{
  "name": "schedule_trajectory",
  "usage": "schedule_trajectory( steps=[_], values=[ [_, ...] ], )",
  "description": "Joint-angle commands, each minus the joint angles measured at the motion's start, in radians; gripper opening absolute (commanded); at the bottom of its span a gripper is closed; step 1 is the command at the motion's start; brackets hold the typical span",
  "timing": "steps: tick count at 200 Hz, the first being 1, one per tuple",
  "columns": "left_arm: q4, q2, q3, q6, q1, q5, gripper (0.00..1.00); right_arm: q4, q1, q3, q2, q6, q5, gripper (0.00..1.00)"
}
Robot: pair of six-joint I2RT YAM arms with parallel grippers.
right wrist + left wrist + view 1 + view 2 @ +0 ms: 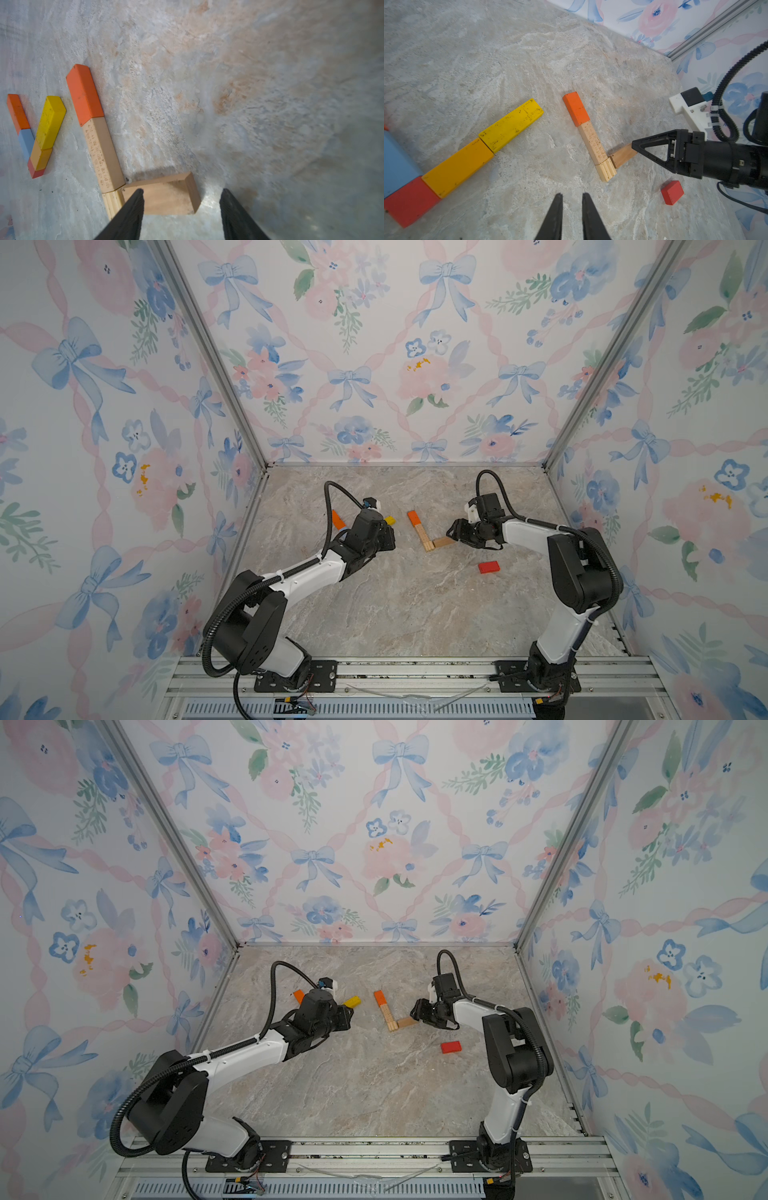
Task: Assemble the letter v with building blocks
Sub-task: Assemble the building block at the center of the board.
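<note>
Mid-table, an orange block (413, 517), a tan block (422, 533) and a short ribbed tan block (428, 546) lie end to end. A brown wooden block (166, 197) angles off from the ribbed one. My right gripper (182, 190) is open just above that brown block, with one finger over its near end and the other clear of it. Further left, orange (17, 113), blue (26, 143), red (34, 170), amber (40, 156) and yellow (51, 121) blocks lie together in a V. My left gripper (572, 195) hovers beside them with its jaws narrowly apart and nothing between them.
A loose red block (488, 567) lies on the marble table (395, 614) near the right arm. In both top views the left arm covers most of the coloured V. Flowered walls close in three sides, and a metal rail (415, 672) runs along the front.
</note>
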Motion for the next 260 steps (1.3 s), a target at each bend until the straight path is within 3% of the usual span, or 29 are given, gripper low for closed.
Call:
schedule_trajectory(
  steps=[1,137,260],
  values=[
    [-0.016,0.003,0.018,0.003,-0.005,-0.013,0.21,0.003,-0.009,0.012,0.036,0.023,-0.021,0.61],
    [-0.026,0.006,0.016,-0.001,-0.007,-0.021,0.20,0.019,-0.005,0.032,0.066,0.042,-0.043,0.48],
    [-0.027,0.011,0.019,0.002,-0.006,-0.022,0.20,0.026,0.003,0.047,0.085,0.054,-0.052,0.43]
  ],
)
